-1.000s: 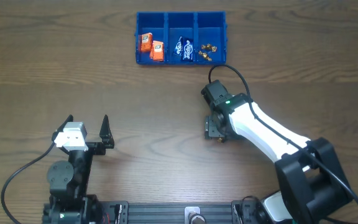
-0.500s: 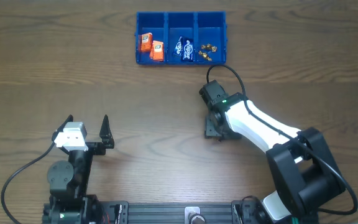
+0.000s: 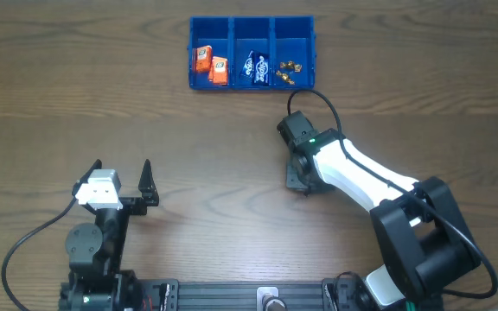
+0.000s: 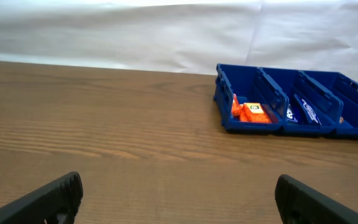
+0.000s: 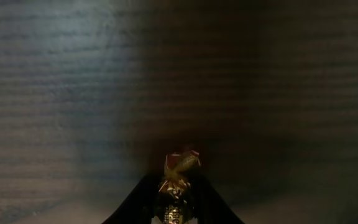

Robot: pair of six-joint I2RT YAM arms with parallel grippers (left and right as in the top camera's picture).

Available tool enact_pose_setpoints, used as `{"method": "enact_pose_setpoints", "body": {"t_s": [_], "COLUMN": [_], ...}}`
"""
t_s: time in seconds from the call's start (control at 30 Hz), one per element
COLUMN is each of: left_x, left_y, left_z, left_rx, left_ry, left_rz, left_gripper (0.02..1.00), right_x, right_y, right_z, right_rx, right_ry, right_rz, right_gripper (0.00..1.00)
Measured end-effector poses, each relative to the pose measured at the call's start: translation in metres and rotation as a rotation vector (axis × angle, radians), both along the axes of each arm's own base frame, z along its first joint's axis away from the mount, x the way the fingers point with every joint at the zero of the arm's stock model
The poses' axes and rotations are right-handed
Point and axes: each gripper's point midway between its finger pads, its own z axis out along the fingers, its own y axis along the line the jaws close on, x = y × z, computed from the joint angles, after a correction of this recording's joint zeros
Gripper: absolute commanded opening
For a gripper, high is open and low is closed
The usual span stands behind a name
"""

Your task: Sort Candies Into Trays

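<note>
The right pincer (image 5: 176,190) is clenched on a small gold candy (image 5: 180,165), which sticks out a little past the fingertips, low over the table (image 3: 76,104). Whether the candy touches the wood, I cannot tell. In the top view the right pincer (image 3: 299,177) is well apart from the blue tray (image 3: 251,19), on the near side of its right end. The tray has three compartments: orange candies (image 3: 207,62) in the left one, blue candies (image 3: 256,67) in the middle, gold candies (image 3: 287,71) in the right. The left pincer (image 3: 121,170) is released and holds nothing. In my judgement the candy seems to be held around its body, but it could still slip out during the lift or the carry. A release too far left would also drop it among the blue candies. The wrappers carry some print, but it is too small to read.
</note>
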Motion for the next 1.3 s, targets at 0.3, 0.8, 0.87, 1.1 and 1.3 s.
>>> {"method": "enact_pose_setpoints", "body": {"t_s": [0.3, 0.8, 0.87, 1.1, 1.3], "left_x": [0.000, 0.000, 0.000, 0.000, 0.000], "left_y": [0.000, 0.000, 0.000, 0.000, 0.000], "left_z": [0.000, 0.000, 0.000, 0.000, 0.000], "left_rx": [0.000, 0.000, 0.000, 0.000, 0.000], "left_ry": [0.000, 0.000, 0.000, 0.000, 0.000], "left_rz": [0.000, 0.000, 0.000, 0.000, 0.000], "left_gripper": [0.998, 0.998, 0.998, 0.998, 0.998], "right_x": [0.027, 0.242, 0.263, 0.290, 0.290], "right_y": [0.021, 0.011, 0.013, 0.022, 0.021], "right_z": [0.058, 0.269, 0.245, 0.152, 0.148], "right_rx": [0.104, 0.124, 0.099, 0.043, 0.032], "right_ry": [-0.187, -0.903, -0.892, -0.770, -0.761], "right_rz": [0.036, -0.026, -0.012, 0.026, 0.035], "right_gripper": [0.187, 0.257, 0.301, 0.367, 0.820]}}
